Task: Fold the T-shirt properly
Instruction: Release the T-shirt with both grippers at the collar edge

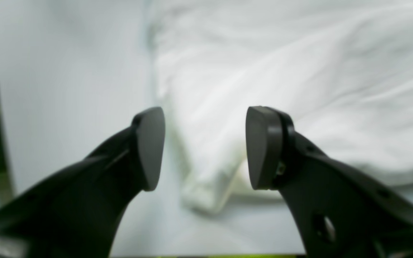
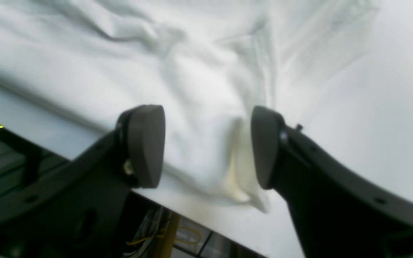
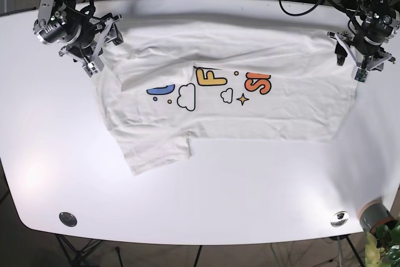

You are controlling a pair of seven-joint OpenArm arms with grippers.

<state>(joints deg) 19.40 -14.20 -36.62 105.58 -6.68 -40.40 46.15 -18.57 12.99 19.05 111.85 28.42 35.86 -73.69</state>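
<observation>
A white T-shirt (image 3: 262,114) with a colourful print lies spread across the white table (image 3: 219,204), wrinkled, its upper part folded over the print. My left gripper (image 3: 349,60) hovers open at the shirt's right edge. In the left wrist view, a shirt corner (image 1: 206,193) lies between and below the left gripper (image 1: 206,148). My right gripper (image 3: 105,48) stands open at the shirt's upper left corner. In the right wrist view, a bunched shirt corner (image 2: 242,179) sits between the right gripper's (image 2: 205,146) fingers. Neither gripper holds cloth.
The table edge (image 2: 199,218) runs close below the right gripper, with cables under it. Two round metal fittings (image 3: 67,219) (image 3: 339,218) sit near the front edge. A grey cylinder (image 3: 375,215) and a plant stand at the lower right.
</observation>
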